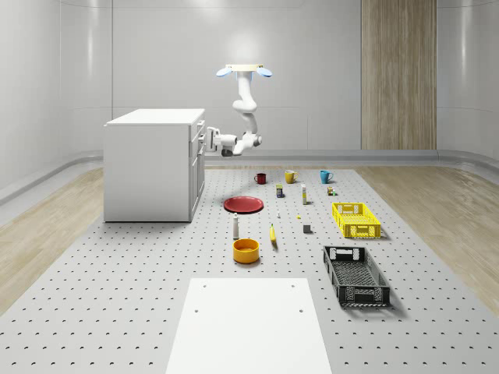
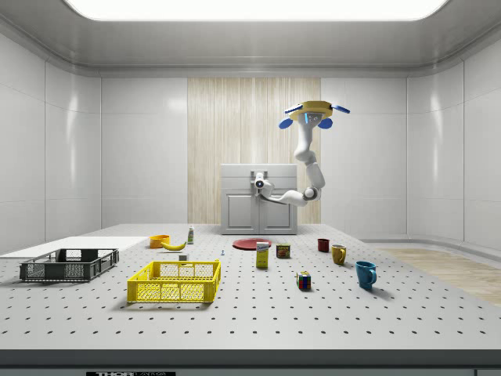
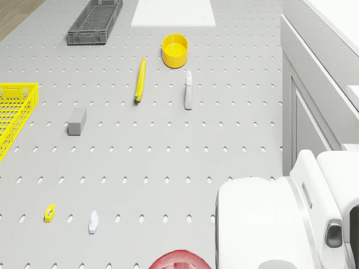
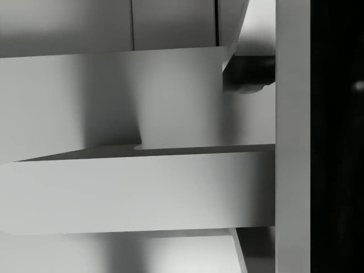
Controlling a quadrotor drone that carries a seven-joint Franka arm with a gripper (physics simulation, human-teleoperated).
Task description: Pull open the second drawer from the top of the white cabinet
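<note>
Whole-scene view: the drone (image 1: 244,71) hovers just to the right of the white cabinet (image 1: 152,164), above the perforated floor near the red plate (image 1: 243,205); its arm bends down and left so that the gripper (image 1: 209,141) sits against the cabinet's drawer front, about at the second drawer (image 1: 198,145) from the top. That drawer looks shut or barely out, so I judge the reach done and the pull itself left to do. Side view: the cabinet (image 2: 259,200) stands at the far end, and the gripper (image 2: 259,182) is pressed to the upper part of its face; drawer fronts look level with one another. Drone view: the cabinet (image 3: 320,95) side is beside the arm's white links; no drawer is seen standing out. Wrist view: close pale drawer panels and a handle bar (image 4: 142,190) lie across the frame; finger spacing cannot be told. Writing: small cans and boxes on the floor carry labels, none readable; a strip of text at the side view's lower edge is illegible.
</note>
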